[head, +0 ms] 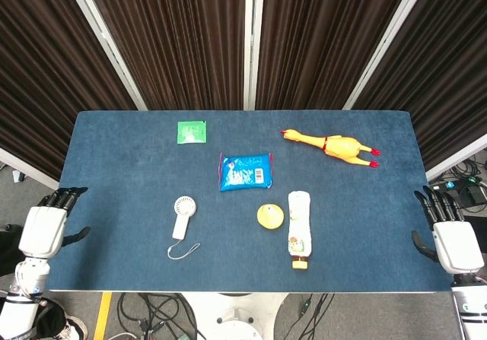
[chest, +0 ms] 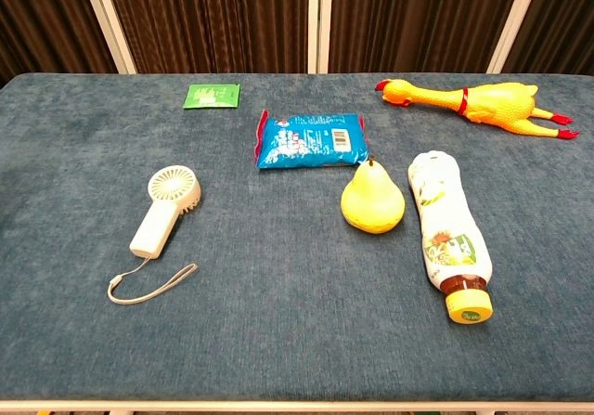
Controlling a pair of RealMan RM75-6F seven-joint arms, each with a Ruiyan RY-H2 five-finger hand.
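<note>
My left hand (head: 47, 224) hangs off the table's left edge, fingers apart, holding nothing. Off the right edge my right hand (head: 447, 234) is likewise open and empty. Neither hand shows in the chest view. On the blue table (head: 114, 165) lie a white handheld fan (head: 181, 215) (chest: 168, 204) with a wrist cord, a blue snack packet (head: 245, 171) (chest: 310, 140), a yellow pear (head: 270, 216) (chest: 372, 201), a white bottle (head: 298, 227) (chest: 447, 232) on its side with a yellow cap, a rubber chicken (head: 332, 145) (chest: 481, 100) and a green sachet (head: 192, 131) (chest: 212, 96).
Dark curtains with white frame bars (head: 249, 43) stand behind the table. Cables (head: 175, 309) lie on the floor below the front edge. Both hands are far from all the objects, which cluster in the table's middle and back.
</note>
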